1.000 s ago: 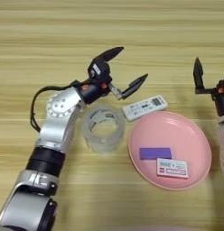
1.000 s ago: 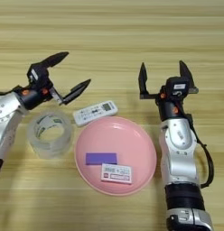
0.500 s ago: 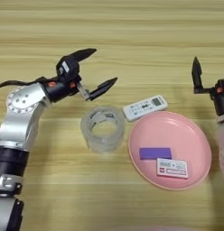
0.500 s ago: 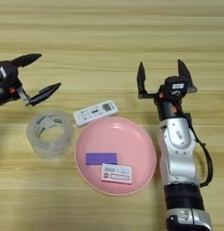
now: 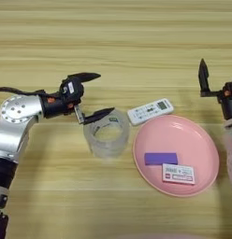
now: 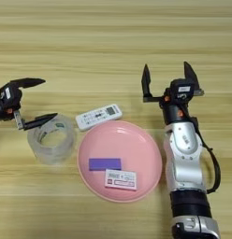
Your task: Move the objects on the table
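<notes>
Only one remote control (image 5: 149, 111), touching the pink plate's (image 5: 209, 140) rim, and one white box (image 5: 178, 173) are seen; left gripper (image 5: 92, 95) and right gripper (image 6: 166, 79) are held wide open, empty, bare table (image 5: 116, 42) beyond.

Two head-mounted stereo eyes, both looking steeply down on light wood-grain tabletop (image 5: 136, 37), close range, table filling frame. Left eye view reaches further left, takes in more of silver left arm. Right eye view reaches further right, takes in more of right arm. Shared: round pink plate (image 6: 146, 144), clear tape roll (image 5: 106, 135), slim white remote control (image 6: 98, 115).
</notes>
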Tool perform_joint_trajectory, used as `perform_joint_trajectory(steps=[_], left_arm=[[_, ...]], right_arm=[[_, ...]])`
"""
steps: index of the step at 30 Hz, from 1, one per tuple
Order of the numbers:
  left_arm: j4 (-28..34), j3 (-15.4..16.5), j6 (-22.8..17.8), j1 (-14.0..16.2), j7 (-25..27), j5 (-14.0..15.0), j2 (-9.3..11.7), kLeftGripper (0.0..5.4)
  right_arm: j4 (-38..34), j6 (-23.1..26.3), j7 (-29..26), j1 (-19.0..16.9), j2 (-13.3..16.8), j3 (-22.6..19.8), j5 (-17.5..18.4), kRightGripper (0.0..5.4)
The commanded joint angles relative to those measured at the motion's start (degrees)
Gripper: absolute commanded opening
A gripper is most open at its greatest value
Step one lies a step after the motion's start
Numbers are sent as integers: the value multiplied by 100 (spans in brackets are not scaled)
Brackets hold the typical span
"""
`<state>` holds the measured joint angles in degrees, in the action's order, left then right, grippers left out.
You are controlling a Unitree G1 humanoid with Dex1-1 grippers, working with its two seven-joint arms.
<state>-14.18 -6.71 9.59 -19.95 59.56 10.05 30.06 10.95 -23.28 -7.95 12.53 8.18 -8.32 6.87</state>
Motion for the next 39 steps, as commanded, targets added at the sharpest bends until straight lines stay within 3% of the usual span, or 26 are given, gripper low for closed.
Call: perform_joint_trajectory(steps=[1, 6, 8, 16, 22, 25, 28, 30, 35, 39], left_arm=[[-95, -61, 156, 109, 43, -93, 30, 538], [64, 78, 224, 261, -202, 40, -163, 538], [197, 233, 212, 338, -430, 227, -343, 538], [579, 910, 595, 616, -1860, 789, -1483, 538], [-164, 1181, 1854, 711, -3214, 224, -2326, 538], [-749, 1264, 2695, 656, -3826, -381, -2403, 538], [-1349, 1432, 3064, 490, -4321, -567, -2434, 538], [-1749, 1491, 3392, 364, -4681, -866, -2345, 538], [-2521, 1629, 3918, 102, -5240, -1133, -2175, 538], [-2830, 1731, 4022, -10, -5378, -934, -2137, 538]], right_arm=[[-95, -16, -4, -25, 2, 27, -34, 540], [-100, -33, -16, -58, 15, 34, -45, 540], [-90, -46, -20, -71, 22, 30, -48, 540], [-54, -107, -29, -106, 57, 10, -77, 540], [43, -229, -43, -157, 71, -23, -77, 540], [120, -295, -47, -169, 83, -61, -49, 540], [261, -466, 27, -169, 103, -126, -110, 540], [392, -557, 77, -157, 98, -176, -121, 540], [632, -881, 222, -172, 50, -206, -234, 540], [835, -1105, 318, -222, 16, -183, -366, 540]])
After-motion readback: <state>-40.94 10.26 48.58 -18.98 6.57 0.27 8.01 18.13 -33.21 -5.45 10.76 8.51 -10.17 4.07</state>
